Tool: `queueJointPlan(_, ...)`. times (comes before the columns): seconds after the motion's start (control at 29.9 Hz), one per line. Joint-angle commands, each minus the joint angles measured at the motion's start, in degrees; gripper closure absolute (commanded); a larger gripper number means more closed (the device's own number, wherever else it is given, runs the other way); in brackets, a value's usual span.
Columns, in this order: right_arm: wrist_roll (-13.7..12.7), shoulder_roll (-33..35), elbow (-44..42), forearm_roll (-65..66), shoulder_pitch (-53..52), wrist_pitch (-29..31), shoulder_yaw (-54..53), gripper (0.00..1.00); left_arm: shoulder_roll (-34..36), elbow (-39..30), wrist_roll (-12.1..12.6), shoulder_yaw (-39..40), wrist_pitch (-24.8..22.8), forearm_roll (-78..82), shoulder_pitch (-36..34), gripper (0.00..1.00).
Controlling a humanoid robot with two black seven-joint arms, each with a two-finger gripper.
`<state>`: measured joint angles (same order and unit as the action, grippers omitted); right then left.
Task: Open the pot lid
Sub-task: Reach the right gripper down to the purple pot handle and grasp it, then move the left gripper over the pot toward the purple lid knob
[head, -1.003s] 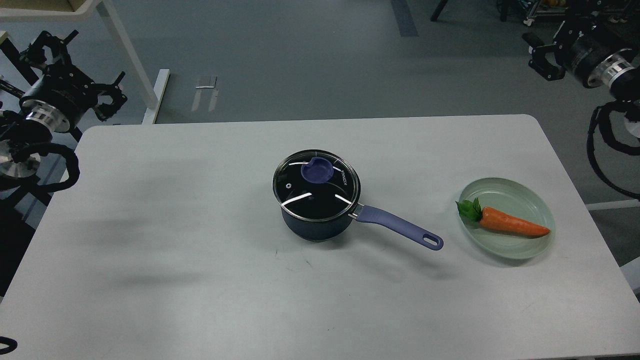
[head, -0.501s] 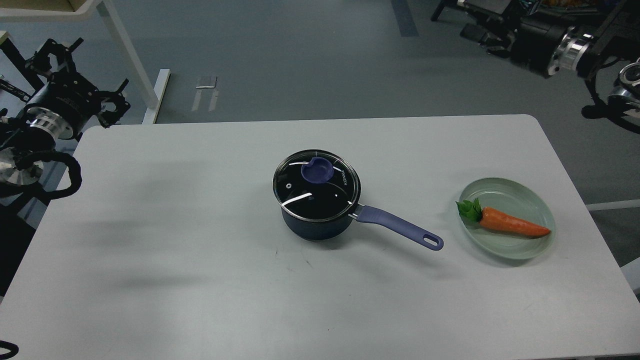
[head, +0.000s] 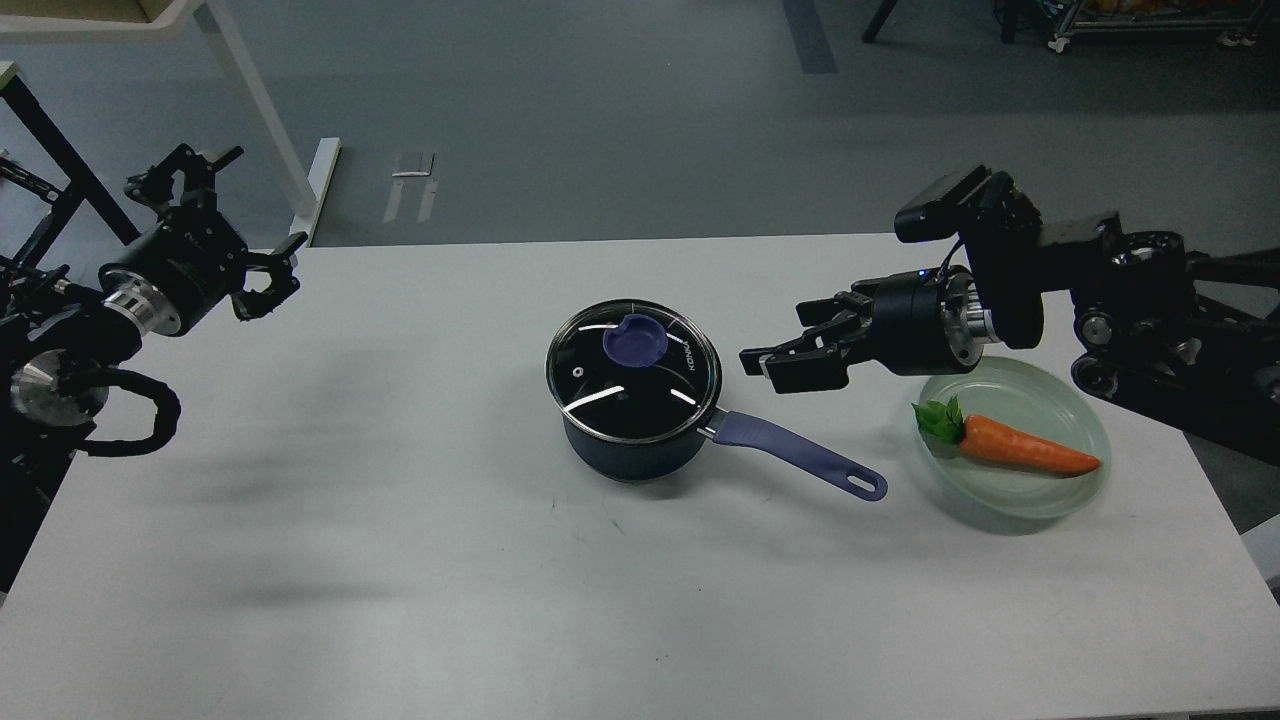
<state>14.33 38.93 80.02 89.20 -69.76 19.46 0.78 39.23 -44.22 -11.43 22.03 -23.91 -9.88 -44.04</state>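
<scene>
The dark navy pot stands in the middle of the white table, its long purple-blue handle pointing to the front right. The clear glass lid sits flat on the pot, with its purple-blue knob on top. My right gripper is open and hovers just right of the lid, above the handle's root, fingers pointing left at the pot. My left gripper is open and empty over the table's far left corner, well away from the pot.
A pale green plate with an orange carrot lies at the right, partly under my right arm. The table's far edge runs behind the pot. A white table leg stands beyond the far left corner.
My right arm has swung in from the far right background and down to just right of the lid. My left gripper has moved right, over the table's corner. Pot and lid have not moved.
</scene>
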Motion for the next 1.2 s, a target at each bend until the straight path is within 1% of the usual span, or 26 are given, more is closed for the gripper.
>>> queueJointPlan(0.0, 0.0, -0.1, 1.0, 4.1, 1.4, 0.0, 2.1, 0.04, 0.1, -2.0, 0.1, -0.1, 1.0, 0.9, -0.1, 0.01)
queueJointPlan(0.1, 0.0, 0.1, 1.9, 8.6, 1.3, 0.0, 5.1, 0.06, 1.2, -4.9, 0.1, -0.1, 2.9, 0.9, -0.1, 0.01)
queueJointPlan(0.27, 0.0, -0.3, 3.4, 10.0, 1.4, 0.0, 6.4, 0.09, 2.0, -5.9, 0.1, -0.1, 3.0, 1.0, -0.2, 0.01)
queueJointPlan(0.37, 0.0, -1.1, 3.1, 11.9, 1.4, 0.0, 7.2, 0.14, 2.1, -5.9, 0.1, -0.1, 3.0, 1.0, -0.2, 0.01)
queueJointPlan(0.47, 0.0, -1.9, 3.0, 14.9, 1.4, 0.0, 8.2, 0.21, 2.1, -5.9, 0.1, -0.1, 3.0, 1.0, -0.2, 0.01)
queueJointPlan(0.53, 0.0, -2.3, 3.0, 15.1, 1.6, 0.0, 8.3, 0.23, 2.1, -5.9, 0.1, -0.1, 3.1, 1.1, -0.2, 0.01)
queueJointPlan(0.77, -0.1, -2.5, 2.6, 15.2, 1.9, 0.0, 8.2, 0.39, 2.1, -5.9, 0.6, -0.3, 3.3, 1.3, -0.3, 0.01)
queueJointPlan(0.8, -0.1, -2.5, 2.6, 15.2, 1.9, 0.0, 8.2, 0.42, 2.1, -5.9, 0.6, -0.3, 3.3, 1.3, -0.5, 0.01)
queueJointPlan(0.87, -0.1, -2.5, 2.3, 15.2, 2.0, 0.0, 8.3, 0.54, 2.0, -5.9, 0.7, -0.3, 3.3, 1.4, -0.7, 0.01)
queueJointPlan(0.9, -0.1, -2.5, 2.2, 15.1, 2.0, 0.0, 8.2, 0.57, 1.9, -5.9, 0.7, -0.3, 3.3, 1.8, -0.8, 0.01)
queueJointPlan(1.04, -0.1, -2.5, 2.2, 15.0, 2.0, -0.1, 8.2, 0.66, 1.6, -5.9, 0.8, -0.1, 3.3, 7.7, -1.3, 0.01)
queueJointPlan(1.17, -0.2, -2.6, 2.2, 15.0, 2.1, -0.1, 8.1, 0.7, 1.2, -6.0, 0.4, -0.1, 3.3, 15.7, -3.2, 0.01)
